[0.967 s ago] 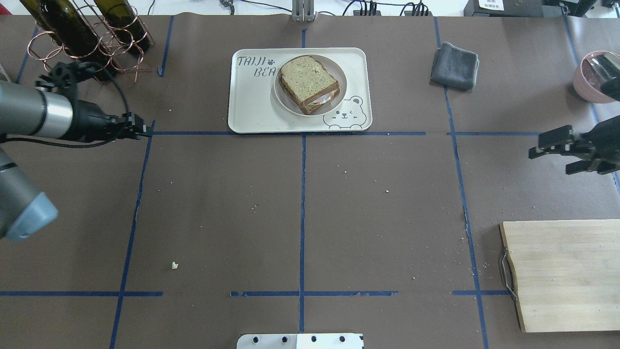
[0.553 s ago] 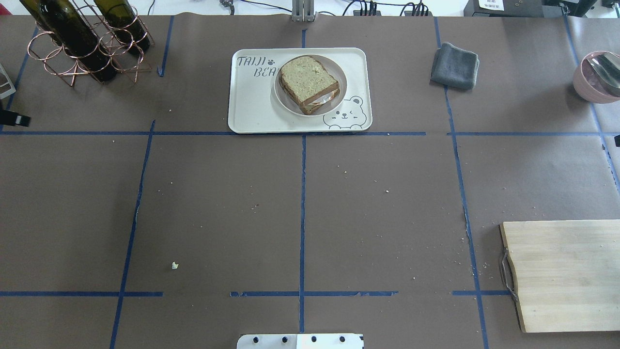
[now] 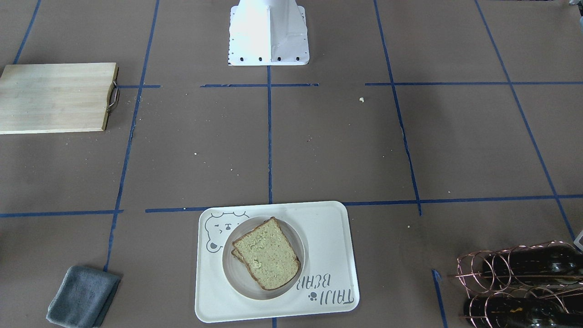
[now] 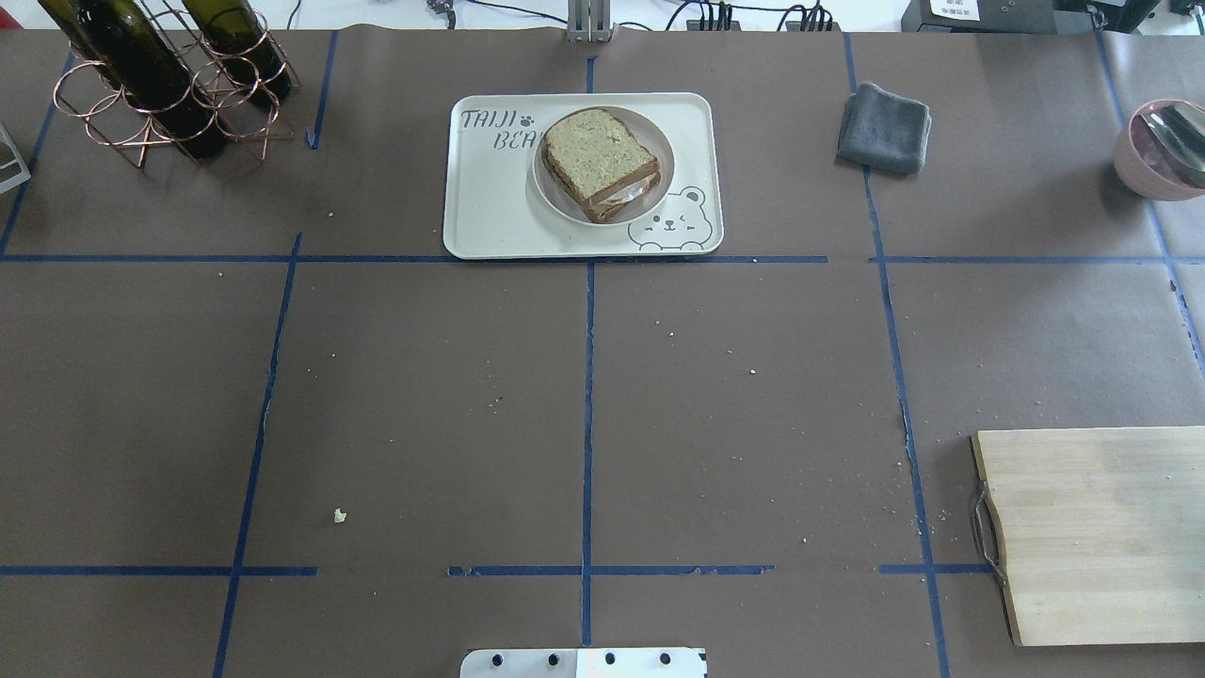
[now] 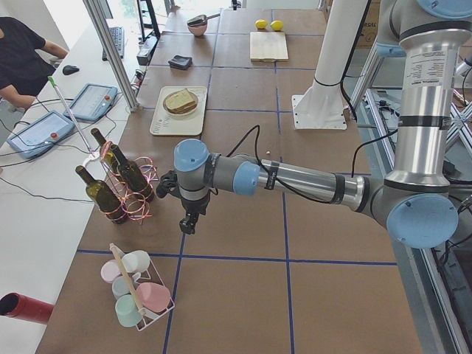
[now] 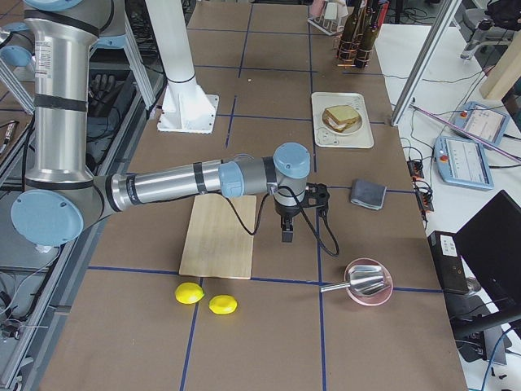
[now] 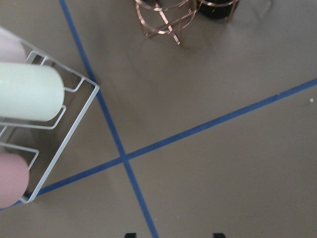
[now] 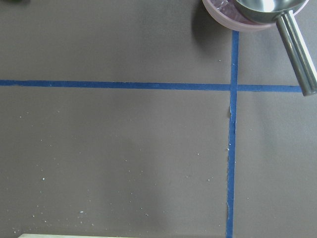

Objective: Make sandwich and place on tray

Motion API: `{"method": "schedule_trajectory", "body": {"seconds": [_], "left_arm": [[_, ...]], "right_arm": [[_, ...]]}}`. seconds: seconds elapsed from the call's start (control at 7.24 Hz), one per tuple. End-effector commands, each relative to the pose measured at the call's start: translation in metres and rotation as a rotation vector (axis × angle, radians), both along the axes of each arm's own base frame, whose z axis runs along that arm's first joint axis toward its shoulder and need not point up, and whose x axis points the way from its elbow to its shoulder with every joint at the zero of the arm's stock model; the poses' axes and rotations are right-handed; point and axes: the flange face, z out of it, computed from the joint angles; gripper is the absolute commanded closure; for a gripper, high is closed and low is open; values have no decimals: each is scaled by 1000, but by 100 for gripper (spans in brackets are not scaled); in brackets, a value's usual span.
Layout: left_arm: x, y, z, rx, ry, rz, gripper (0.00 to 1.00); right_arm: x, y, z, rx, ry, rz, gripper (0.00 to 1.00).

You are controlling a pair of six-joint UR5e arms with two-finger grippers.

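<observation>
- The sandwich (image 4: 600,160) sits on a white plate (image 4: 555,202) on the tray (image 4: 490,212), far across the bench (image 4: 584,395).
- The left gripper (image 5: 189,226) hangs near the bottle rack (image 5: 122,184), released and empty.
- The right gripper (image 6: 286,232) hangs beside the cutting board (image 6: 220,236); released and empty.

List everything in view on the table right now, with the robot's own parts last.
sandwich: one, tan with brown crust, on the plate.
plate: one, white, on the tray.
tray: one, cream, far centre.
cloth: one, grey, on the tray's right.
cutting board: one, pale wood, near right.
bowl: one, pink, far right, holding a metal scoop.
lemons: two, yellow, past the cutting board's end.
bottles: seemingly three, dark green, in a copper rack, far left.
cups: several, pastel, in a white wire rack, left end.
robot base: one, white, near centre.
left gripper: black, near the bottles, tips apart.
right gripper: black, beside the cutting board, tips wide apart.
</observation>
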Motion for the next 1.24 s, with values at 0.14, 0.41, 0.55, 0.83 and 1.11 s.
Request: {"method": "schedule_trajectory", "body": {"seconds": [0.14,0.41,0.55,0.83,1.11], "left_arm": [[-9,25,2,-87,67,4,0],[-10,53,9,-103,73,4,0],[-10,78,29,-137,75,7,0],[-7,51,9,-89,73,11,0],[-1,6,8,-109,67,20,0]], "right_arm": [[-9,-3,6,-16,3,-11,0],[-11,-3,8,-22,1,-16,0],[-13,-3,8,-23,1,-20,0],[-14,-3,11,-23,3,-27,0],[-14,-3,12,-24,2,-29,0]]}}
